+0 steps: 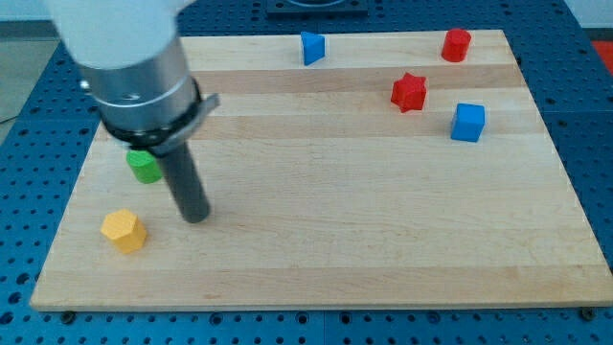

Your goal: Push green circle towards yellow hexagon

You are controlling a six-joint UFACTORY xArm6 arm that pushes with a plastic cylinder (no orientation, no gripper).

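Observation:
The green circle (145,167) lies near the view's left edge of the wooden board (345,230), partly hidden behind the arm's body. The yellow hexagon (124,230) sits below it and slightly to the left, a short gap apart. My tip (195,217) rests on the board to the right of both blocks, lower than the green circle and about level with the yellow hexagon's top. It touches neither block.
A blue triangular block (312,47) and a red cylinder (456,45) sit near the view's top edge. A red star (409,92) and a blue cube (468,123) lie at the upper right.

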